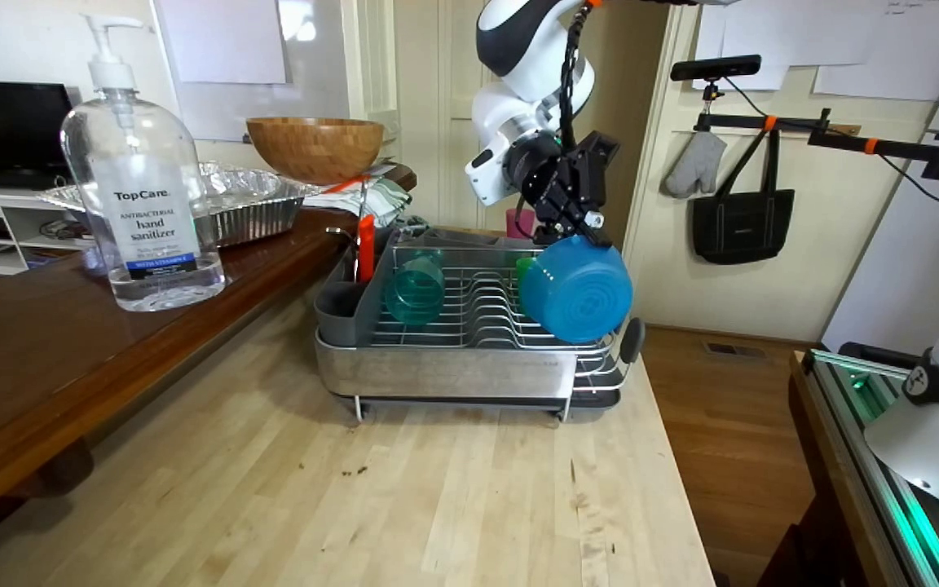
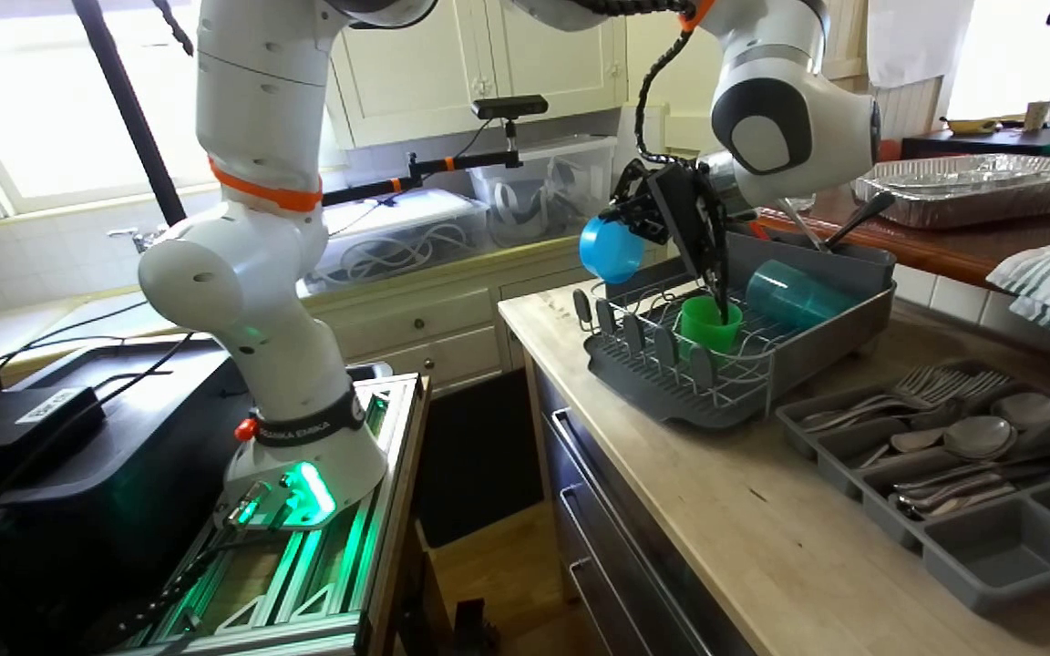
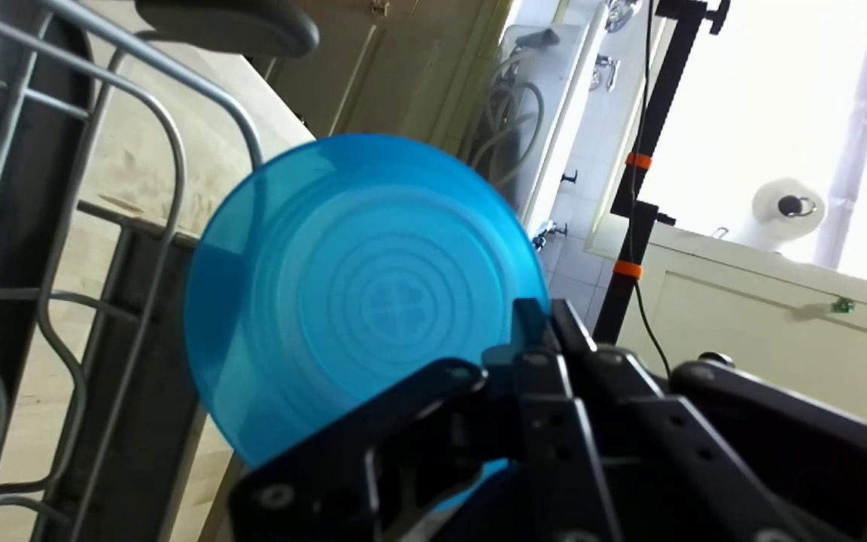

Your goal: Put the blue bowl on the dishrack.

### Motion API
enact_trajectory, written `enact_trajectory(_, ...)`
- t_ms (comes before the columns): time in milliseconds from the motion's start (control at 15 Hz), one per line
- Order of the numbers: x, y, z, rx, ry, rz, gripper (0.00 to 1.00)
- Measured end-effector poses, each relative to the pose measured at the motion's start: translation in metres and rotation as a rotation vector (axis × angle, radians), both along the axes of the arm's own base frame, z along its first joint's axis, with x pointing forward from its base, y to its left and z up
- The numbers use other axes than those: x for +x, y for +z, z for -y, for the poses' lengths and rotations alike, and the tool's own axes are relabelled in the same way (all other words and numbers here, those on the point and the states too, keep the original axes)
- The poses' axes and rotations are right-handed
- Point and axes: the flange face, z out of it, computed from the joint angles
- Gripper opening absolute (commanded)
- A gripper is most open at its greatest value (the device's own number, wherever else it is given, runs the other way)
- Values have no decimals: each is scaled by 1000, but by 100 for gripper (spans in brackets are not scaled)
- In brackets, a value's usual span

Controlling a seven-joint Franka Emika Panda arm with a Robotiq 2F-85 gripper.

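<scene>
The blue bowl (image 1: 575, 292) is held tilted on its side over one end of the dishrack (image 1: 445, 372). Its underside faces the camera in this exterior view. The bowl also shows in an exterior view (image 2: 610, 252), raised above the rack's end prongs. The dishrack (image 2: 839, 353) stands on the wooden counter. My gripper (image 2: 616, 217) is shut on the bowl's rim. In the wrist view the fingertips (image 3: 550, 310) pinch the right edge of the bowl (image 3: 396, 301), whose inside faces the camera. The rack's wires and dark base (image 3: 42, 173) lie to the bowl's left.
A green cup (image 2: 709, 325) and a teal cup (image 2: 798, 294) lie in the rack. A grey caddy (image 1: 339, 314) with utensils is at the rack's far end. A cutlery tray (image 2: 953, 547) stands beside the rack. A sanitizer bottle (image 1: 143, 204) stands on a raised wooden ledge.
</scene>
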Motion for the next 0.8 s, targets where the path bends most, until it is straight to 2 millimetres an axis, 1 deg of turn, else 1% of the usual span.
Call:
enact_trajectory(67,0,0,4,-14,-13,-11,30)
enact_trajectory(200,1,2,14,-41,-43,-32,43)
enact_trajectory(467,1,9,33,-85,-98,-59,74)
enact_trajectory(667,1,16,40,-106,-122,-66,96)
enact_trajectory(733,1,18,41,-112,-127,-67,100)
enact_trajectory(800,1,19,42,-118,-132,-71,100)
